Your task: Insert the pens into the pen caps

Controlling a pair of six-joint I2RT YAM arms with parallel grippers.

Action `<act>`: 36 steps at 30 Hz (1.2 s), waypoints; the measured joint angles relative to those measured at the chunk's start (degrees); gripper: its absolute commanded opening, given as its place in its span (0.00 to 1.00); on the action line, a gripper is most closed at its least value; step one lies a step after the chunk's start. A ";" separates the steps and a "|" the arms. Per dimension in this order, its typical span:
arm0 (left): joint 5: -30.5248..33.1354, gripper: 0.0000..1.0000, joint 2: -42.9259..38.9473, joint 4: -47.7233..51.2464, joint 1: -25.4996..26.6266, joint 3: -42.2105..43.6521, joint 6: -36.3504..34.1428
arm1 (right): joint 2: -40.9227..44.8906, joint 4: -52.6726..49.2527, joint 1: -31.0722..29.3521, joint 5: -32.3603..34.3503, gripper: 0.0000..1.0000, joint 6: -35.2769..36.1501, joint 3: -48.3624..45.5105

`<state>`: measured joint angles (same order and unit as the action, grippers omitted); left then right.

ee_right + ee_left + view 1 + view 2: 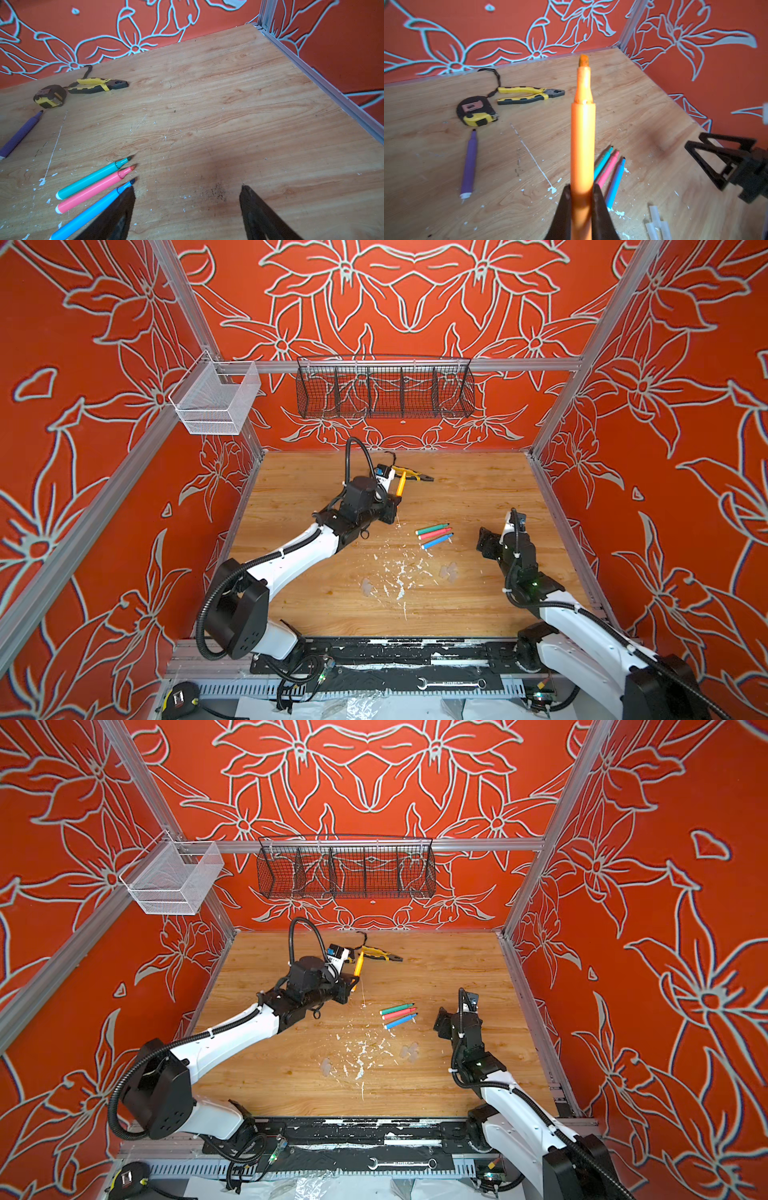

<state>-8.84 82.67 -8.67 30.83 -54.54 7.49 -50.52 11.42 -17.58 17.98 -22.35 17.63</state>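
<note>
Your left gripper [581,187] is clenched on the orange pen [583,135], holding it above the tabletop [457,497] with the nib pointing away from the gripper. Your right gripper [187,188] is released and sits low over bare wood, some way to the right of the blue pen [93,209].

Five pens show. The orange pen is in the grip. The green pen [91,179], the pink pen [93,190] and the blue pen lie side by side, and the purple pen [469,164] lies apart.

The pen caps [449,572] lie in two faint clusters nearer the front edge, too blurred to count.

Both wrist views show the purple pen near the tape measure [476,111] and the pliers [529,95]; neither top view shows it.
</note>
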 measured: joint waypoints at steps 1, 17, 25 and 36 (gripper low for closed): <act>-1.33 0.00 -0.37 -2.29 0.00 2.25 -0.55 | 0.09 0.00 0.00 -0.02 0.81 0.00 0.00; -15.72 0.00 -3.61 -13.11 5.77 7.13 -11.63 | 20.31 4.63 -4.09 -26.64 0.89 -8.35 0.04; -16.90 0.00 -5.01 -13.33 6.75 8.09 -13.18 | 17.92 12.98 -11.85 -32.65 0.88 -12.55 0.04; -17.86 0.00 -5.60 -13.33 8.70 8.35 -15.23 | 2.23 17.92 -21.42 -31.26 0.72 -12.20 5.75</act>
<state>-26.70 77.08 -22.00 39.53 -46.19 -7.75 -48.29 29.34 -39.00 -13.28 -34.54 23.38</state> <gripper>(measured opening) 0.116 0.742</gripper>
